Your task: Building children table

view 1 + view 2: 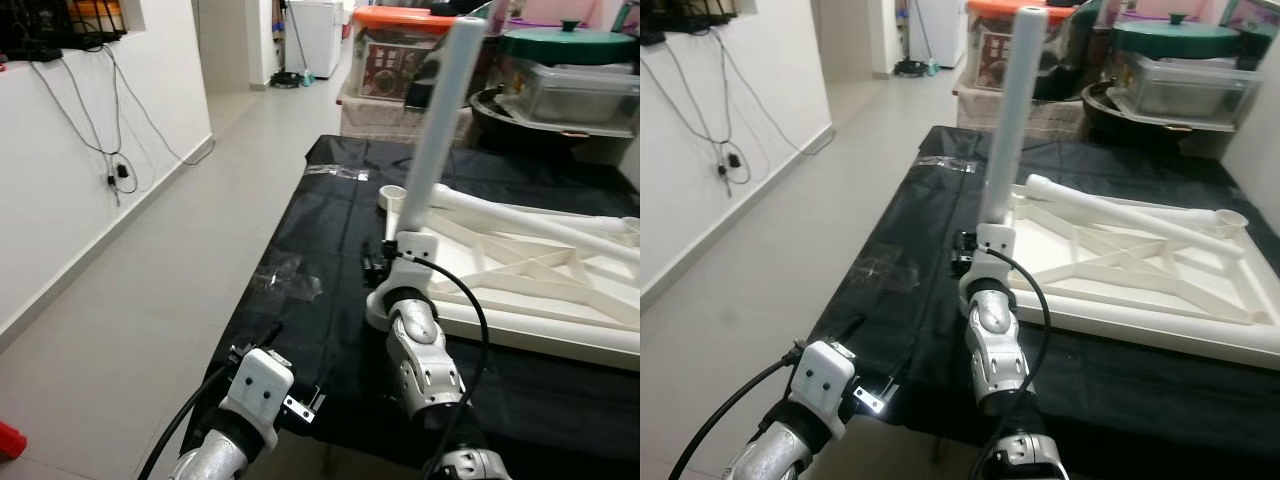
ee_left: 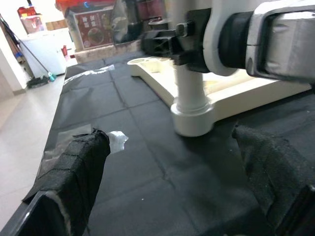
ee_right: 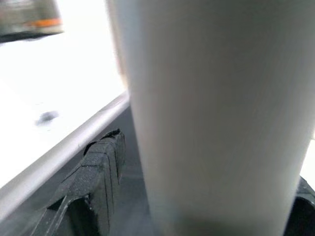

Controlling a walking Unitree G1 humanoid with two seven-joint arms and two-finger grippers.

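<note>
left eye view: the right gripper [image 1: 392, 252] is open around an upright white table leg [image 1: 440, 120] beside the upturned white tabletop [image 1: 540, 300] on black sheeting [image 1: 300, 330]. left wrist view: the left gripper [image 2: 172, 182] fingers [image 2: 78, 167] are spread, empty. right wrist view: the leg [image 3: 211, 118] sits between the fingers [image 3: 101, 167].

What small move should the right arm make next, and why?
Probably close on the white leg, to bring it to the corner socket of the upturned tabletop. The right gripper is open around it, while the left gripper hovers open nearby.
</note>
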